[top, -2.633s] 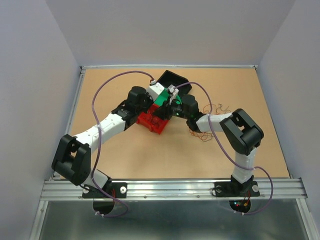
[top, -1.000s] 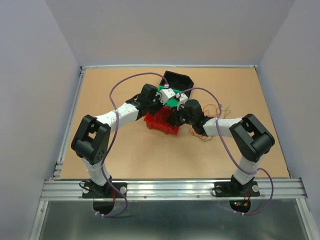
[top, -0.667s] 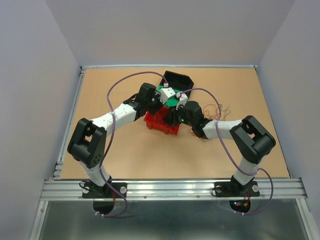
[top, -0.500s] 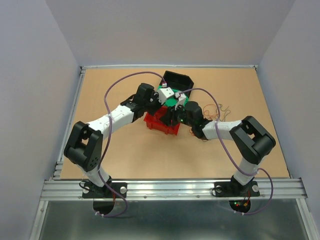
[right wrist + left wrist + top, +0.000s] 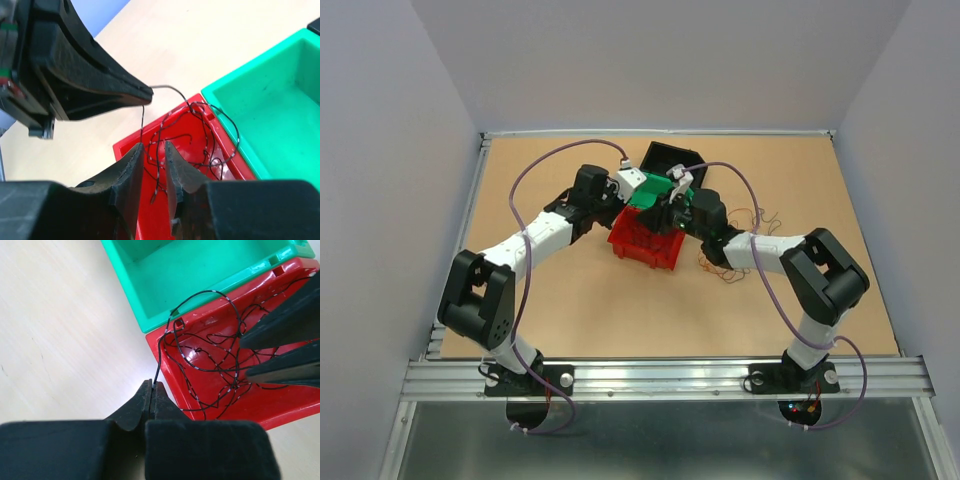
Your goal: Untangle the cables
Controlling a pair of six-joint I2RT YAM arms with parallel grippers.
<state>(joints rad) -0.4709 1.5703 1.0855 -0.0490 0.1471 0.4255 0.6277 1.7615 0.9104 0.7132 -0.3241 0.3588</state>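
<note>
I am in the middle of drawing one strand out of the snarl. My left fingers point(image 5: 151, 391) are pressed tight together on the end of a dark wire point(image 5: 157, 362), just outside the near corner of the red bin point(image 5: 280, 410). From that pinch the strand rises over the rim and runs into the loose dark tangle point(image 5: 215, 365) lying on the bin's floor. The green bin point(image 5: 200, 270) beside it looks bare inside. My right fingers point(image 5: 141, 159) hang over the red bin with a narrow gap between them. A dark strand dangles through that gap, but I see no clamp on it. More thin orange-brown wires point(image 5: 763, 216) lie on the tabletop point(image 5: 570, 300) to the right, by my right forearm.

As I judge it, the next move asks my right fingers to pin or lift the clump while my left draws its strand slowly away. A hard pull would likely tighten the loops or drag the whole knot out with it
</note>
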